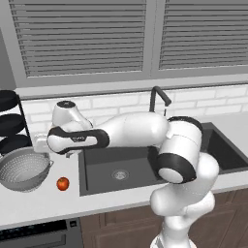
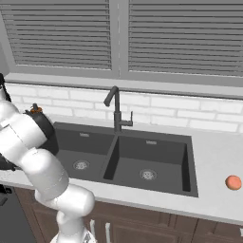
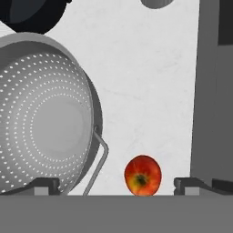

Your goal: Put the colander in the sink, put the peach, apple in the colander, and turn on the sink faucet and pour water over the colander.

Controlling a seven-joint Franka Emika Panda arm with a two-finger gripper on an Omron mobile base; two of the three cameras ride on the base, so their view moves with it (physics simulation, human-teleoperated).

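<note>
Colander first: the wide silver-grey perforated metal colander (image 1: pixel 23 168) sits on the white table (image 1: pixel 48 198) to the left of the dark grey double-basin sink (image 1: pixel 123 167), not yet in it, just in front of a rack of black round dishes (image 1: pixel 10 121). We have our tool (image 3: pixel 116 184) hovering above the strip of table between the colander's rim and the sink's edge, its jaws spread wide with nothing between them. In the hand view the small red apple with an orange tinge (image 3: pixel 143 175) lies between the two dark fingertips (image 3: pixel 45 185), just beside the colander's wire rim handle (image 3: pixel 101 157). The pale yellow-pink peach (image 2: pixel 233 182) rests on the table well apart, on the far right of the sink. The tall dark grey gooseneck faucet (image 2: pixel 115 110) stands behind the divider between the basins, and we see no stream from it.

We judge the first step is in hand: reaching for the colander. Next we need to shift the tool off the apple and toward the colander, drop the open jaws over its rim or handle, and close there without knocking the apple, which could roll.
</note>
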